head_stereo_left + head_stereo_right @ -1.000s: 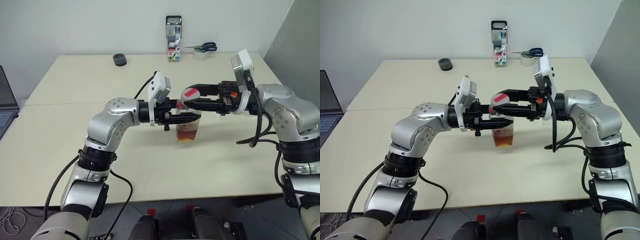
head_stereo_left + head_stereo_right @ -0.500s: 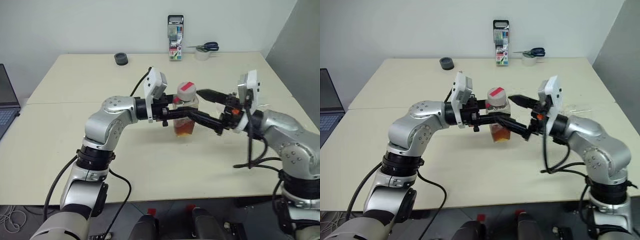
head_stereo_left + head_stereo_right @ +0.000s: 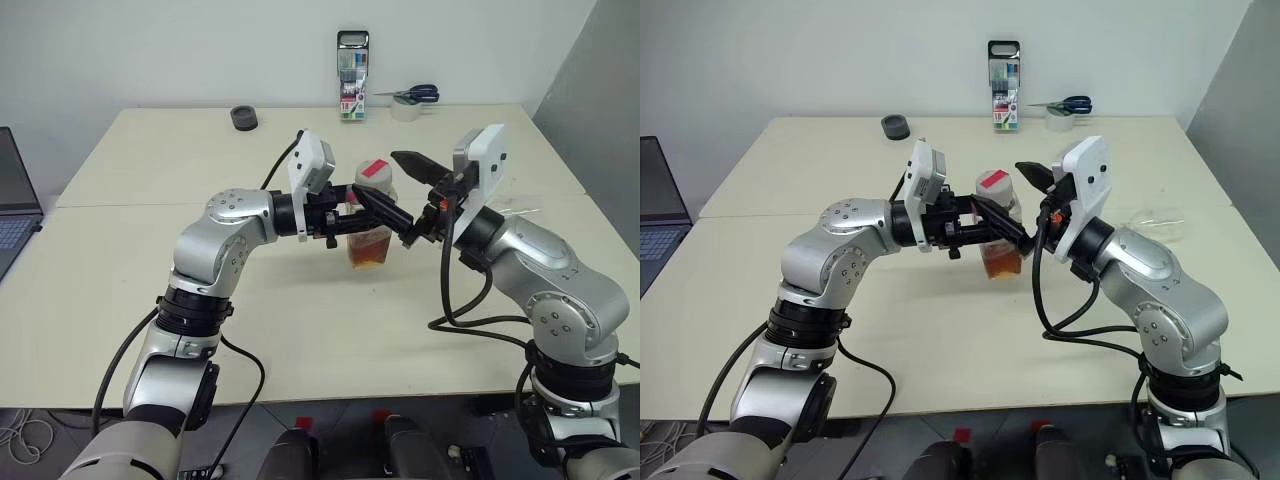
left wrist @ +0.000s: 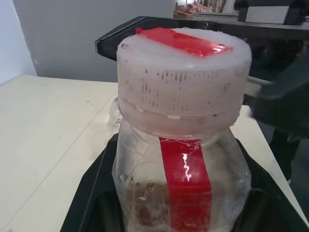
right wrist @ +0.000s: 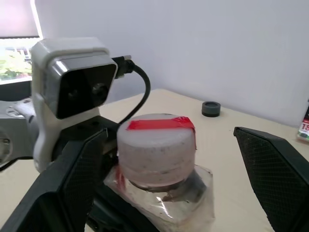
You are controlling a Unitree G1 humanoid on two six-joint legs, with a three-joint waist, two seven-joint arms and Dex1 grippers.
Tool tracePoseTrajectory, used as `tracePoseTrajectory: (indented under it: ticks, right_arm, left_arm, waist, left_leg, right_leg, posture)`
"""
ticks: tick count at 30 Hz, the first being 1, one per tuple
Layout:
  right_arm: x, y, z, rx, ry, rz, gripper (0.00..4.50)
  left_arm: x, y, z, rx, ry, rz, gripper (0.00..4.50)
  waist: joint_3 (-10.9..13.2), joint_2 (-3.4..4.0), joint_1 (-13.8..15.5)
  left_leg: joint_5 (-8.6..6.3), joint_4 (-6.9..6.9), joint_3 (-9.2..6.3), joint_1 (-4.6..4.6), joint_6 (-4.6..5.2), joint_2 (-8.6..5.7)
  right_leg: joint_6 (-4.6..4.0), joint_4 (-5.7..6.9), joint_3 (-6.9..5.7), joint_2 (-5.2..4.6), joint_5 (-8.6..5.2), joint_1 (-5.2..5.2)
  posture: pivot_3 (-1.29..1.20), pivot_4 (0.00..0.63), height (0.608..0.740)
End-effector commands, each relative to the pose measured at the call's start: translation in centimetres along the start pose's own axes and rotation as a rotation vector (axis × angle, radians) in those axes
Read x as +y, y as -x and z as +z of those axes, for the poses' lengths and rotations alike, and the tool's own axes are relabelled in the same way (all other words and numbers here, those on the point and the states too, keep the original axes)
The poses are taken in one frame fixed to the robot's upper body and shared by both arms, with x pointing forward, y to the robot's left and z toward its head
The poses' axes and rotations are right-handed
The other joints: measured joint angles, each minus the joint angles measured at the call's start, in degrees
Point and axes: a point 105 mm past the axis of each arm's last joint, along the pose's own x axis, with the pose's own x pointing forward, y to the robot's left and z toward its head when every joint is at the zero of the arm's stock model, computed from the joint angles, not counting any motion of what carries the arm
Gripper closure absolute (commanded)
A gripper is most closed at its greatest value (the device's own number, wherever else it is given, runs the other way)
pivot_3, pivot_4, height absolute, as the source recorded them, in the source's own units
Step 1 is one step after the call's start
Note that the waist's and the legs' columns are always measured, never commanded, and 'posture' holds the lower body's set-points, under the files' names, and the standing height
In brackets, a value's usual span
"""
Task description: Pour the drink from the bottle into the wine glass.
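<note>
Hands first: the left hand (image 3: pixel 352 222) is clamped tight on the shoulders of the bottle (image 3: pixel 371 228), holding it upright at mid-surface, its foot at or just above the top. The right hand (image 3: pixel 406 192) stands spread wide around the bottle's neck, one finger on the far side of the cap (image 3: pixel 375 173) and the other on the near side, gripping nothing.

The bottle is clear plastic with a squarish body. The drink (image 3: pixel 369 252), amber-brown, fills only its lower part. The white ribbed cap is on the neck, with a red strip running across its top and on down the body.

The left wrist view shows the cap's ribs, the red strip and moisture on the inner wall close up; the eye views do not resolve the ribs or the moisture. The right wrist view shows the cap between the two spread black fingers (image 5: pixel 72 183).

Beyond the bottle, at the wall edge of the cream surface (image 3: pixel 150 270), stand a pack of pens (image 3: pixel 348 62), scissors (image 3: pixel 408 94) lying on a roll of tape (image 3: pixel 404 109), and a small dark ring (image 3: pixel 243 118). Most of the writing on the pack is too small to read.
</note>
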Motion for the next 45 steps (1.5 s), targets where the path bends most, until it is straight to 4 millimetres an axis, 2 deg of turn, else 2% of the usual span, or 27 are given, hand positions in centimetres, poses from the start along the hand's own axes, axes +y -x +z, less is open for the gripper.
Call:
tracePoseTrajectory:
  ticks: [1,6,13,16,19,24,27,31,32,37,40,45]
  right_arm:
    - [1.0,0.0,1.6,-0.065,0.006,0.060,0.95]
    - [1.6,0.0,1.8,-0.071,-0.019,0.108,2.66]
    - [1.3,0.0,1.7,-0.057,-0.012,0.135,2.67]
    - [1.2,0.6,0.9,0.012,-0.008,0.297,2.67]
    - [-0.3,0.9,-0.4,0.124,0.005,0.454,2.67]
    - [-3.5,-1.3,-0.1,0.141,0.038,0.505,2.67]
    - [-4.4,-1.1,0.4,0.140,0.026,0.521,1.65]
    - [-4.5,0.6,0.5,0.163,0.023,0.490,0.27]
    - [-4.3,0.9,0.6,0.166,0.026,0.477,0.05]
    - [-2.6,1.8,1.8,0.100,0.006,0.367,0.05]
    - [-1.7,1.3,2.2,0.043,0.032,0.253,0.05]
    - [0.3,0.0,2.2,-0.011,0.049,0.175,0.05]
  left_arm:
    - [-0.2,0.1,1.6,-0.030,-0.065,-0.007,2.54]
    - [-0.2,0.1,1.6,-0.030,-0.066,-0.003,2.54]
    - [-0.2,0.2,1.6,-0.028,-0.067,-0.004,2.54]
    - [-0.4,0.0,1.8,-0.027,-0.069,-0.031,2.54]
    - [-0.5,-0.2,2.0,-0.021,-0.074,-0.062,2.54]
    - [-0.6,-0.6,2.3,-0.028,-0.072,-0.071,2.54]
    - [-0.6,-0.5,2.4,-0.028,-0.074,-0.063,2.54]
    - [-0.5,0.0,2.1,-0.022,-0.074,-0.033,2.54]
    - [-0.4,0.1,2.1,-0.022,-0.073,-0.025,2.54]
    - [-0.5,0.1,1.9,-0.031,-0.065,-0.012,2.54]
    - [-0.4,0.0,1.8,-0.034,-0.062,-0.012,2.54]
    - [-0.5,-0.3,1.7,-0.038,-0.058,-0.017,2.54]
  waist:
    - [0.0,0.00,0.0]
    - [0.0,0.00,0.0]
    - [0.0,0.00,0.0]
    - [0.0,0.00,0.0]
    - [0.0,0.00,0.0]
    - [0.0,0.00,-0.6]
    - [0.0,0.00,-0.6]
    - [0.0,0.00,0.1]
    - [0.0,0.00,0.3]
    - [0.0,0.00,0.3]
    - [0.0,0.00,0.0]
    - [0.0,0.00,0.0]
  left_leg:
    - [0.00,0.00,0.00,0.00,0.00,0.00]
    - [0.00,0.00,0.00,0.00,0.01,0.00]
    - [0.00,0.00,0.01,0.00,0.00,0.00]
    - [-0.01,0.01,0.03,0.01,0.02,-0.02]
    - [-0.07,0.03,0.09,0.05,0.15,-0.05]
    - [-0.13,0.02,0.20,0.19,0.26,0.06]
    - [-0.05,-0.04,0.21,0.13,0.12,0.06]
    - [-0.02,-0.02,0.20,0.00,0.05,0.04]
    - [-0.02,-0.02,0.17,-0.03,0.05,0.02]
    - [-0.03,0.00,0.10,-0.13,0.04,0.03]
    - [-0.03,-0.04,0.11,-0.10,0.03,0.05]
    - [-0.02,0.01,0.13,-0.06,0.03,0.02]
  right_leg:
    - [0.00,0.00,0.00,0.00,0.00,0.00]
    - [0.00,0.00,0.00,0.00,0.00,0.00]
    - [0.00,0.01,0.00,0.00,0.00,0.00]
    - [0.00,0.00,-0.01,0.05,0.00,0.01]
    - [0.01,-0.04,-0.02,0.11,0.00,0.10]
    - [0.00,0.03,0.04,0.20,0.00,0.13]
    - [0.00,0.02,0.06,0.16,0.00,0.04]
    - [0.00,-0.11,0.05,-0.06,0.00,0.01]
    - [0.00,-0.14,0.02,-0.11,0.00,0.01]
    - [0.01,-0.20,-0.01,-0.17,0.00,-0.05]
    - [0.01,-0.13,0.03,-0.16,0.00,-0.07]
    - [0.01,0.01,0.06,-0.12,0.00,-0.10]
  posture:
    - [0.00,0.150,0.740]
    - [0.00,0.150,0.740]
    - [0.00,0.150,0.740]
    - [0.00,0.150,0.740]
    - [0.00,0.150,0.740]
    - [0.00,0.150,0.740]
    - [0.00,0.150,0.740]
    - [0.00,0.150,0.740]
    - [0.00,0.150,0.740]
    - [0.00,0.150,0.740]
    - [0.00,0.150,0.740]
    - [0.00,0.150,0.740]
